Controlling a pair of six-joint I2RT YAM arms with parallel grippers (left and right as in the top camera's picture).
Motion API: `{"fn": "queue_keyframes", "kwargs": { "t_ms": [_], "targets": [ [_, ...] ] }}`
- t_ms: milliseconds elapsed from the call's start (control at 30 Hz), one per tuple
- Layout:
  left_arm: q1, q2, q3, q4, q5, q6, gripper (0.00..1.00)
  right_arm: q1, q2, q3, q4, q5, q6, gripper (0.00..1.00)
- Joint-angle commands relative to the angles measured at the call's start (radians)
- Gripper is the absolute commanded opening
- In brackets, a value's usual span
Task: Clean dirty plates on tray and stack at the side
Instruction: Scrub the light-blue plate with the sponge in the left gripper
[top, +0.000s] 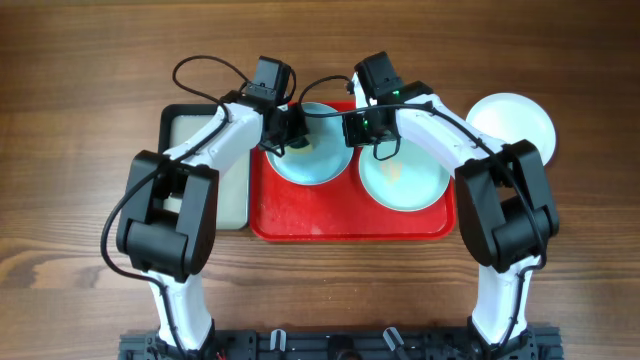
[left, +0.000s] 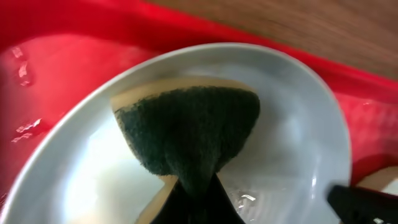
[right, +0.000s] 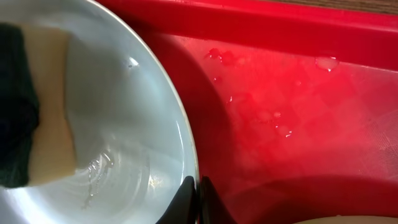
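Note:
Two pale aqua plates lie on the red tray (top: 300, 215), and a white plate (top: 515, 125) rests on the table to its right. My left gripper (top: 290, 135) is shut on a sponge (left: 186, 127), whose pale yellow side presses into the left aqua plate (top: 320, 165). This gripper (left: 196, 193) shows as a dark wedge under the sponge. My right gripper (top: 352, 128) is shut on that plate's right rim, with one finger inside and one outside (right: 198, 190). The plate (right: 124, 99) looks wet. The right aqua plate (top: 400, 180) has a faint orange smear.
A smaller black-rimmed tray (top: 190, 125) with a pale inside sits left of the red tray, partly under my left arm. Water drops lie on the red tray floor (right: 280, 112). Bare wooden table surrounds both trays.

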Motion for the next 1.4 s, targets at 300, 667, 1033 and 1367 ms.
{"fn": "queue_keyframes", "kwargs": {
  "t_ms": [300,667,1033,1367],
  "targets": [
    [-0.014,-0.072,0.005,0.0,0.23,0.018,0.04,0.013,-0.023,0.011,0.008,-0.015,-0.022,0.04],
    [-0.013,-0.211,0.004,-0.276,-0.083,0.048,0.04,0.013,-0.023,0.011,0.009,-0.016,-0.022,0.04],
    [-0.013,-0.086,0.001,-0.26,-0.116,0.047,0.04,0.013,-0.023,0.011,0.009,-0.016,-0.022,0.04],
    [-0.013,0.014,0.0,-0.229,-0.111,0.043,0.04,0.014,-0.023,0.011,0.008,-0.016,-0.022,0.04]
  ]
}}
